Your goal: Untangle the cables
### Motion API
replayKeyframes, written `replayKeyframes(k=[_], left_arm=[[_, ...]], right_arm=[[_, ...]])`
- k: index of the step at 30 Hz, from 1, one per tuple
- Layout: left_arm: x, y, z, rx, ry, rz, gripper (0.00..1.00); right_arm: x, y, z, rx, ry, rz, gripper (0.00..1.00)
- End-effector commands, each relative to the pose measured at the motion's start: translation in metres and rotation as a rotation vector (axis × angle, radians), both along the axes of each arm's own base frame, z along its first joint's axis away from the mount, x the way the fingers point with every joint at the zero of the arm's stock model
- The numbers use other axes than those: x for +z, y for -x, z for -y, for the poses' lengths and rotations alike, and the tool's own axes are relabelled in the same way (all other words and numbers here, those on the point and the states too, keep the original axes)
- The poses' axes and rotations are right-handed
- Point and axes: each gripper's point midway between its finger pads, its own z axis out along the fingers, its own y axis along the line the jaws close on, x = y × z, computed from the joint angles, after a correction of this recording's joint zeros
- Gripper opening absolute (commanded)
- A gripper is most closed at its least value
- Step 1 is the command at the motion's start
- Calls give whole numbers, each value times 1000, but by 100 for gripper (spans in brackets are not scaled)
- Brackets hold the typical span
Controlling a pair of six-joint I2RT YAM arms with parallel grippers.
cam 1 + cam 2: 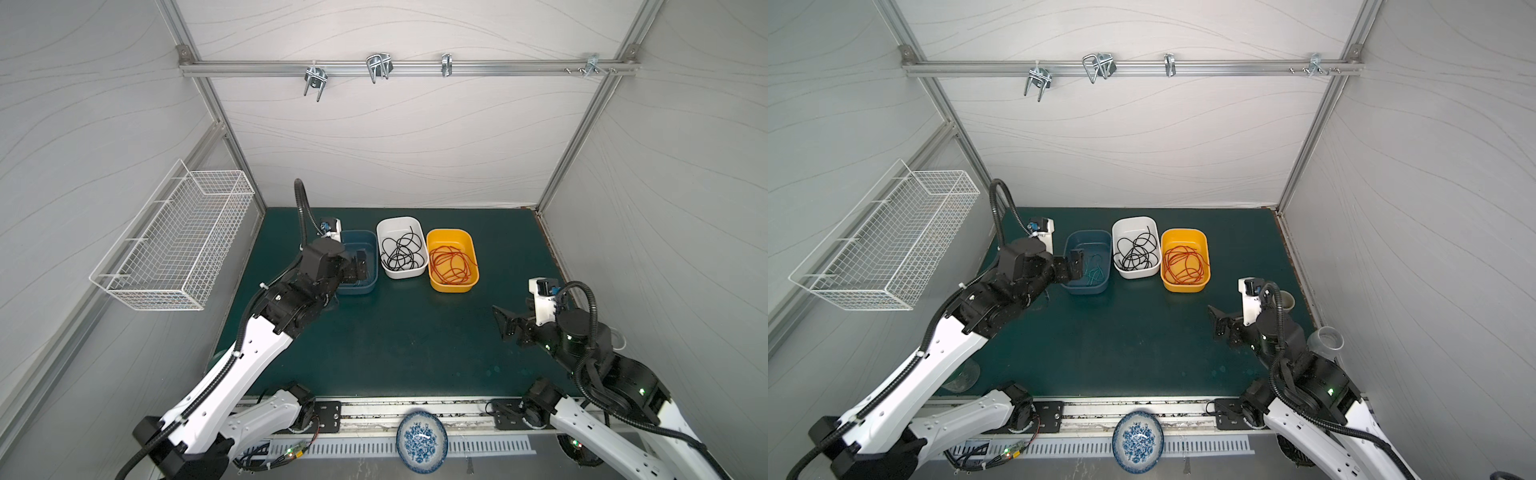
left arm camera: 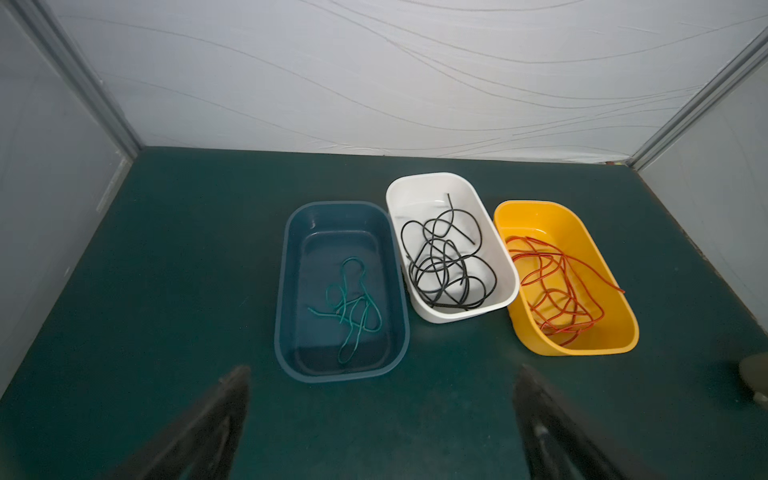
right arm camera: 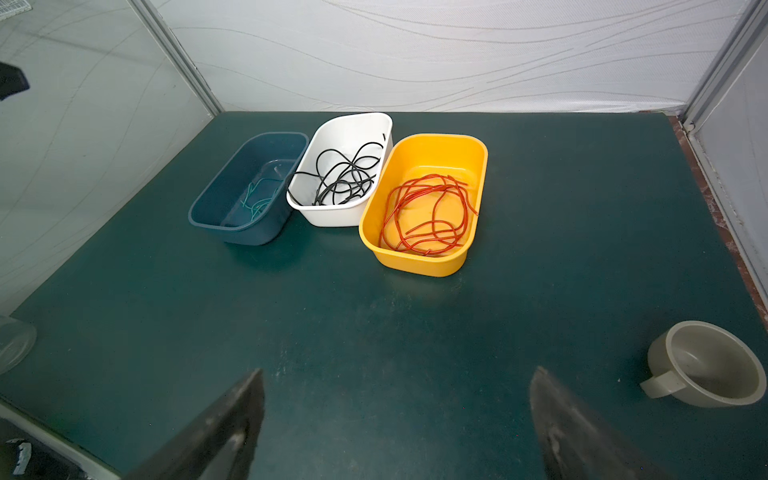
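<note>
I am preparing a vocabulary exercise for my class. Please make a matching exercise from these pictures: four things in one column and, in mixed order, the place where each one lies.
Things
1. teal cable
2. black cable
3. red cable
4. beige cup

Places
a. in the yellow bin
b. on the bare green mat
c. in the blue bin
d. in the white bin

Pairs: 1-c, 2-d, 3-a, 4-b

L arm (image 1: 249,353) stretched fwd, wrist level; left gripper (image 1: 1075,264) has jaws wide apart, nothing btwn them. R arm (image 1: 602,436) folded back near its base; right gripper (image 1: 1217,320) gapes too, empty, aimed inward.
</note>
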Motion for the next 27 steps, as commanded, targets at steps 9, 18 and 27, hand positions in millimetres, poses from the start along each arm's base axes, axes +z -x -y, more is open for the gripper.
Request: replayKeyframes(k=[9,18,27], left_arm=[[-47,27,-49,200,3,46,100],[-64,28,-74,299,-45,162,100],[-82,17,-100,392,-82,149,100]], right_arm=[[-14,-9,4,-57,-5,38,99],[-9,-21,1,-73,-52,157,99],[-7,-84,17,-360,133,348,99]])
